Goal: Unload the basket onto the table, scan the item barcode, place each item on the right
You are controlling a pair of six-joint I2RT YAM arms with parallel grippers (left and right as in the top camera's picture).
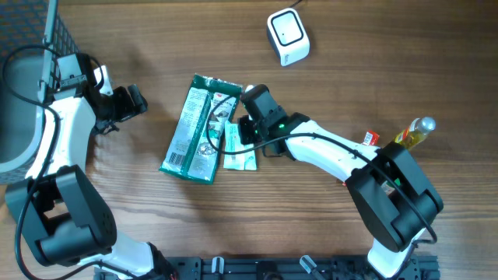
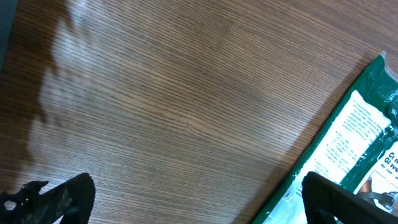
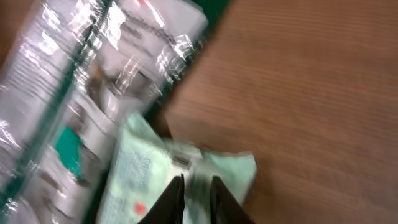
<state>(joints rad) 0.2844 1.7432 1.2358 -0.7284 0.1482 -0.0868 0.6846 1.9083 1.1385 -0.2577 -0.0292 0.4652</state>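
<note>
The left arm [image 1: 53, 136] and right arm [image 1: 327, 150] are shown in white shells joined by bulky black joint housings, with black cables [image 1: 27, 50] looped alongside. A green light [image 1: 274, 122] is lit on the right wrist; the fingers [image 3: 173, 198] are dark, tapered.

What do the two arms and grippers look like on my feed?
Left arm and right arm: white curved links, bulky black joints, black cables alongside. The right has a green light by its wrist. Left gripper and right gripper are black.

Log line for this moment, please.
left gripper: jaws open | right gripper: jaws narrow at small packet, grip unclear | scanner: clear of grippers
</note>
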